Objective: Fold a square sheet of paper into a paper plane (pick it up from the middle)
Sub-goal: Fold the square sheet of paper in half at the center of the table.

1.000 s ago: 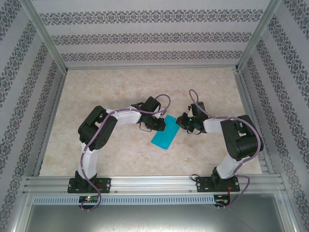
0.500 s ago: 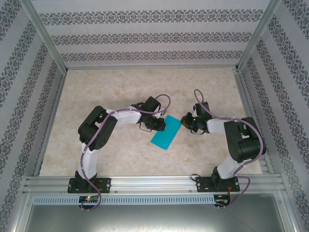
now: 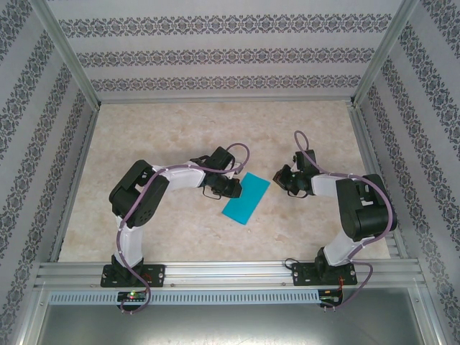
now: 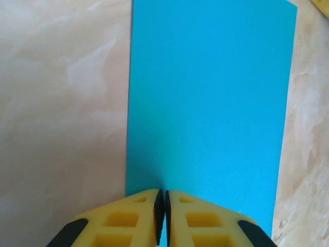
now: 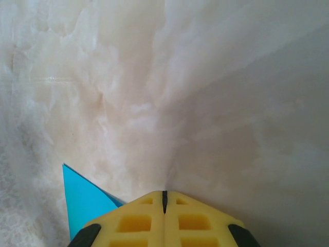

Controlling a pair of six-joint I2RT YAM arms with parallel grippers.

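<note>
The sheet (image 3: 246, 198) lay flat in the middle of the desk (image 3: 180, 129) — a narrow teal rectangle. The left tool (image 4: 161, 201) rested on its near edge, teal showing in the slit. The right tool (image 5: 164, 198) — pressed together, empty — hung low over bare desk, just beside one corner of the sheet.

The right gripper (image 3: 279, 175) has pulled back rightward off the folded paper (image 3: 246, 200).
</note>
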